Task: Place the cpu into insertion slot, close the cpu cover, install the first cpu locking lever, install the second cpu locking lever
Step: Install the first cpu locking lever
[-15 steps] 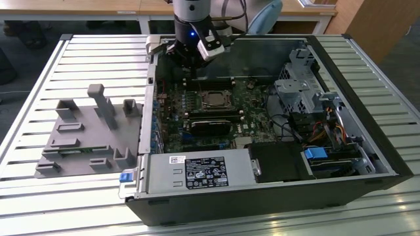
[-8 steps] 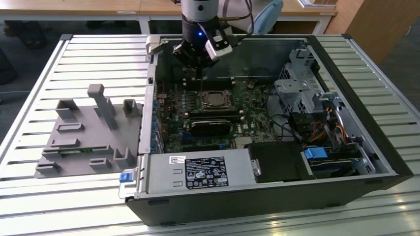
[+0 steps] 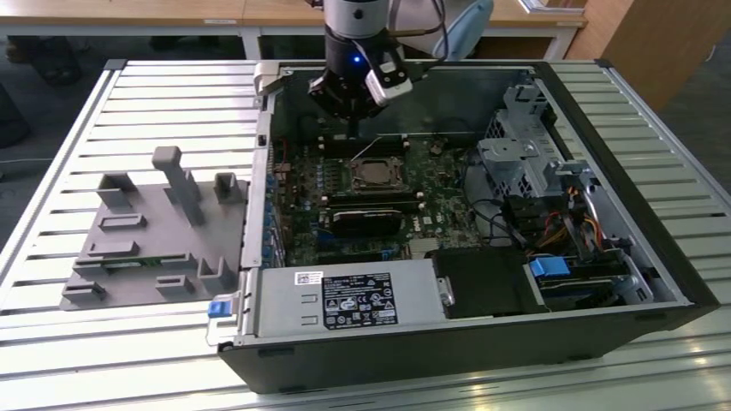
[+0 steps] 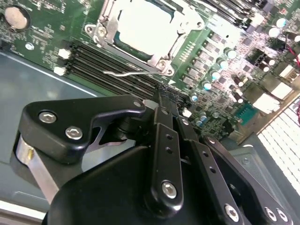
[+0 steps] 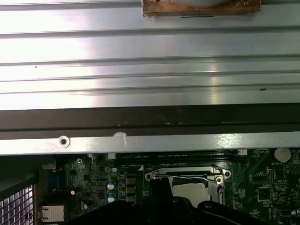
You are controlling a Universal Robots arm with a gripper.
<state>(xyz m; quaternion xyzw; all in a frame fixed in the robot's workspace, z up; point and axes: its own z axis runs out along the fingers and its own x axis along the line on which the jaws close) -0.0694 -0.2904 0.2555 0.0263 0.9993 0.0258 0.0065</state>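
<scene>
Silver metal table (image 3: pixel 68 342) made of parallel slats; an open black computer case (image 3: pixel 457 364) lies on its side across its middle and the exterior view's right; a grey fixture (image 3: pixel 149 248) with upright posts sits just beside the case, toward the exterior view's left; in the first wrist view, slats (image 5: pixel 150 70) run along the case's dark edge.

We see a green motherboard (image 4: pixel 42 42) speckled with silver-capped parts. At its middle sits the cpu (image 3: pixel 371 174), dull silver-tan, ringed by the bright silver cpu cover (image 4: pixel 108 18). The gripper (image 4: pixel 161 101) is matt black. The table (image 3: pixel 68 111) is pale silver, ribbed in parallel slats; the fixture (image 3: pixel 149 231) is plain grey and the case (image 3: pixel 457 360) black, with blue tabs (image 3: pixel 221 308).
</scene>
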